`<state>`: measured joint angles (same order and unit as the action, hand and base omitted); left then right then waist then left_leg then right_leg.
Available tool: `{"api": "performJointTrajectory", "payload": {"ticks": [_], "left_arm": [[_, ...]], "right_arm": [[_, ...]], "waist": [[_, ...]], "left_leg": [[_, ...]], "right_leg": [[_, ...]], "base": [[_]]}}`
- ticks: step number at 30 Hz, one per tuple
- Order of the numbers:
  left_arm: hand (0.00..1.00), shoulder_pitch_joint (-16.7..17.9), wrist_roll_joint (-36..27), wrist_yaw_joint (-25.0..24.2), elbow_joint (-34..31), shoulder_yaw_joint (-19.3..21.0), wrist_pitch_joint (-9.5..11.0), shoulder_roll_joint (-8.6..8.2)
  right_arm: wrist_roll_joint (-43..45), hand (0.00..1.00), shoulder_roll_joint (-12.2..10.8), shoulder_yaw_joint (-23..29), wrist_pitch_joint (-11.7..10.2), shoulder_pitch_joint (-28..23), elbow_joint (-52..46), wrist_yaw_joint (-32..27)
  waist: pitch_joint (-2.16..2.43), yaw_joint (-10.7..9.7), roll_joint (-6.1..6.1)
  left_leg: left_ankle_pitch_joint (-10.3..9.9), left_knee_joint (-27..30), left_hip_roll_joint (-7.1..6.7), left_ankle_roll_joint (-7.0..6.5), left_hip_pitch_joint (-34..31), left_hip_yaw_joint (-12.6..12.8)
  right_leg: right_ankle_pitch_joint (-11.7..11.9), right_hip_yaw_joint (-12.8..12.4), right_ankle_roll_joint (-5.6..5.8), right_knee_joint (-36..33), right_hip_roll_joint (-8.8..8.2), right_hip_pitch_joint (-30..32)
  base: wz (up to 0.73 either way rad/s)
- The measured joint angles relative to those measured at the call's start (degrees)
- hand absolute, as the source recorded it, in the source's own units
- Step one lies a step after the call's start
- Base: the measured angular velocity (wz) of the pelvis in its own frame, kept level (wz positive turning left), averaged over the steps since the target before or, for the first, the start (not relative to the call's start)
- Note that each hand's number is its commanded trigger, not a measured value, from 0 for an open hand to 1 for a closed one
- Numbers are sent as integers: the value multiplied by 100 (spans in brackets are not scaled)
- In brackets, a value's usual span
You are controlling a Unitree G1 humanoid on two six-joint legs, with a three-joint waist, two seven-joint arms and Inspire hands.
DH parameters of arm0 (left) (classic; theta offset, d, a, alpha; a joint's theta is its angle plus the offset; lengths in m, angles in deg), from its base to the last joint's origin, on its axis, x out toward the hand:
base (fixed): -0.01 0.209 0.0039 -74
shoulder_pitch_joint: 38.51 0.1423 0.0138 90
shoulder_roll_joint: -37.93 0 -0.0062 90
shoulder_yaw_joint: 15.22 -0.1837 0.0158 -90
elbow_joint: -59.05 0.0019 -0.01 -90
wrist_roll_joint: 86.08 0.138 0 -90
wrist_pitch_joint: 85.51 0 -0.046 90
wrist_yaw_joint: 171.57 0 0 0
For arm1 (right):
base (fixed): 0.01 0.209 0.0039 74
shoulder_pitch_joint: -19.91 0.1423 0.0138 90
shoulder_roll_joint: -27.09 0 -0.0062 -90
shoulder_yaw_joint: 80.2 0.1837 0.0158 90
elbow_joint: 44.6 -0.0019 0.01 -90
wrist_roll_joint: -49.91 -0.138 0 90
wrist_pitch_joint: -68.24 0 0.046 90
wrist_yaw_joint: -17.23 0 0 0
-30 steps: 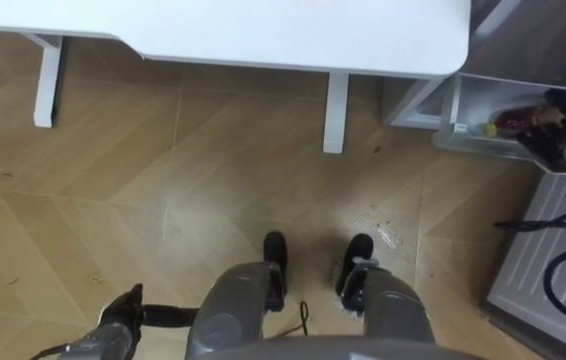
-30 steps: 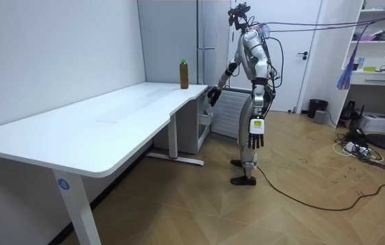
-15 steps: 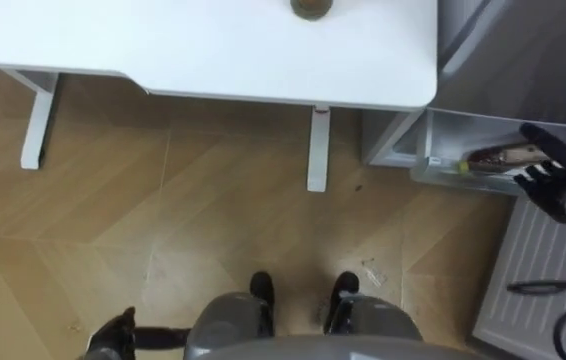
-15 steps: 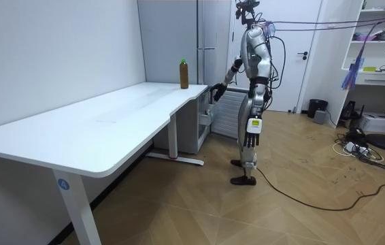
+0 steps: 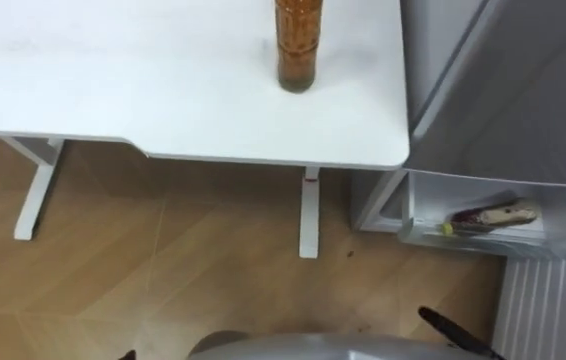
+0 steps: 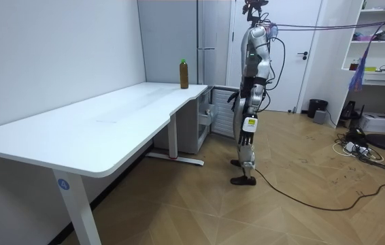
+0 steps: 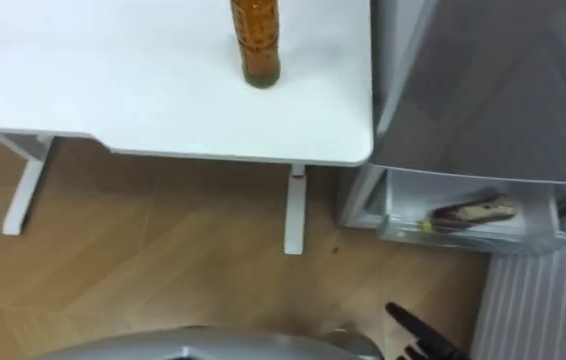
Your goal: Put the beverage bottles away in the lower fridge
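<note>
A brown drink bottle [image 5: 296, 45] with a green cap [image 6: 183, 60] stands upright on the white desk [image 5: 163, 90], near the corner closest to the fridge. A second bottle [image 5: 485, 216] lies on its side in the clear tray [image 5: 563, 240] of the open lower fridge compartment. My right hand [image 5: 451, 330] is low at my side, open and holding nothing, well clear of both bottles. In the room view my left hand [image 6: 246, 136] hangs open beside my thigh. I stand upright in front of the desk end and the fridge.
The grey upper fridge door [image 5: 523, 90] is closed, right beside the desk corner. The ribbed white inside of the open lower door [image 5: 553, 310] lies at my right. Desk legs [image 5: 309, 215] stand on the wooden floor [image 5: 163, 260] before me.
My right hand has pulled back from the fridge tray and dropped to my side. I have straightened up and the view has lifted, bringing the standing bottle into sight.
</note>
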<state>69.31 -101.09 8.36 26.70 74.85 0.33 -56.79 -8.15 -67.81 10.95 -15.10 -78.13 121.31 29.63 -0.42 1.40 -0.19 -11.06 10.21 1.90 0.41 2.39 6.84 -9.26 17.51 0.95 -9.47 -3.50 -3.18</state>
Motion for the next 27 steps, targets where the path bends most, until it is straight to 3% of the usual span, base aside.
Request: {"api": "performJointTrajectory", "payload": {"ticks": [5,12,21,27], "left_arm": [[0,14,179,141,309,322,29,-152],[0,-152,222,351,463,428,-223,-181],[0,-583,354,517,458,421,-264,-190],[0,-623,348,619,457,421,-171,-248]], "right_arm": [[905,0,-125,8,-57,-38,16,40],[2564,0,-111,-51,-89,214,46,-177],[3551,0,-139,-116,-110,314,-227,-540],[3588,0,-144,-177,-230,345,-210,-603]], "waist": [[-7,-109,-70],[-10,-91,-168],[-13,-21,-172],[-7,-61,-131]], "left_leg": [[-28,-61,-27,16,146,-87],[-59,-94,-29,15,240,-74],[-153,-77,31,26,329,83],[-172,-54,37,26,334,94]], "right_leg": [[-39,68,32,100,1,-157],[-41,-61,37,138,24,-194],[-33,-359,23,78,93,-248],[-28,-564,15,91,136,-222]], "base": [[9],[-4],[-9],[-3]]}}
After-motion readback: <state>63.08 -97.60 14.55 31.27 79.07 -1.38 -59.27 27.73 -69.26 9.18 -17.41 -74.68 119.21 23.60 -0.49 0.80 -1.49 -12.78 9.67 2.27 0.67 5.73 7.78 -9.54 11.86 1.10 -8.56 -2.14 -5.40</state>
